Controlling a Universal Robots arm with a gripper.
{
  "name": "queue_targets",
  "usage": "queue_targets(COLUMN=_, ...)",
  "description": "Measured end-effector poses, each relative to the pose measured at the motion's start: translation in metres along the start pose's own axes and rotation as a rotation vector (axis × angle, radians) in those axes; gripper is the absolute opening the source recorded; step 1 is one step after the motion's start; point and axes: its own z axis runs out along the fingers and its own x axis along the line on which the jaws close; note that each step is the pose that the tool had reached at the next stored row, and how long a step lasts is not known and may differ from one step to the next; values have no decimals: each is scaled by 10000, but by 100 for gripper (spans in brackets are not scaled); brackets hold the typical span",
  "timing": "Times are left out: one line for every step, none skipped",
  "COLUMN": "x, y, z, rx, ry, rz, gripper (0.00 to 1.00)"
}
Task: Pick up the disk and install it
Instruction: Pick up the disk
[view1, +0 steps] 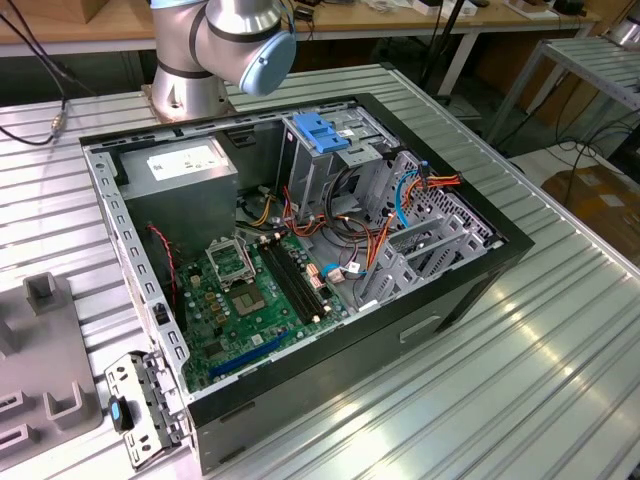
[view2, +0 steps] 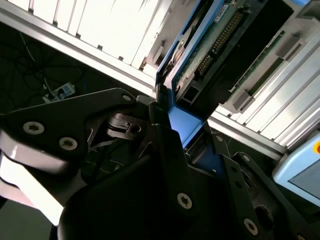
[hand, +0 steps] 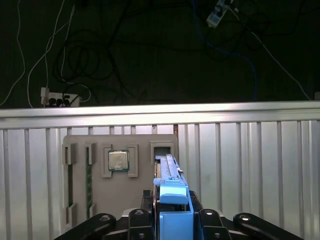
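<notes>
While the open computer case waits in the middle of the ribbed metal surface, the arm reaches away from it toward the surface's edge, where a gray parts tray lies. In both wrist views the gripper is pinched onto the disk, its black fingers pressing the two flat sides just behind the bright blue end tab. The disk stands on edge, its long side running straight out from the gripper toward the tray beneath. That narrow, upright hold seems meant to suit the way the tray stores it: a slot at the tray's corner lines up with the far end of the disk. Whether that end is clear of the slot or resting in it cannot be told. A square silver chip sits in its own pocket just beside the slot, apart from the disk. In the second wrist view the disk shows its green circuit board and a row of connector pins, with two blue rails along it. Inside the case, a metal cage topped by a light-blue latch plate stands near the far corner, with orange and blue cables spilling beside it.
</notes>
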Motion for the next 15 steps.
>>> queue_targets(x=0, y=0, z=-8, rx=1, ry=-1, rz=0, gripper=37)
queue_targets(x=0, y=0, z=-23, rx=0, ry=0, rz=0, gripper=37)
queue_targets(x=0, y=0, z=-32, rx=1, ry=-1, rz=0, gripper=37)
queue_targets(x=0, y=0, z=-45, rx=1, ry=0, rz=0, gripper=37)
queue_targets(x=0, y=0, z=-59, rx=-1, ry=0, rz=0, gripper=37)
queue_targets(x=0, y=0, z=-69, rx=0, ry=0, rz=0, gripper=37)
queue_targets(x=0, y=0, z=-81, rx=0, ry=-1, rz=0, gripper=37)
queue_targets(x=0, y=1, z=-89, rx=-1, ry=-1, rz=1, gripper=37)
queue_targets(x=0, y=0, z=-99, rx=-2, ry=0, rz=0, gripper=37)
queue_targets(x=0, y=0, z=-107, rx=-2, ry=0, rz=0, gripper=37)
queue_targets(x=0, y=1, z=-115, rx=-2, ry=0, rz=0, gripper=37)
queue_targets(x=0, y=0, z=-116, rx=0, ry=-1, rz=0, gripper=37)
queue_targets(x=0, y=0, z=-116, rx=0, ry=-1, rz=0, gripper=37)
queue_targets(x=0, y=0, z=-118, rx=-2, ry=0, rz=0, gripper=37)
queue_targets(x=0, y=0, z=-118, rx=-2, ry=0, rz=0, gripper=37)
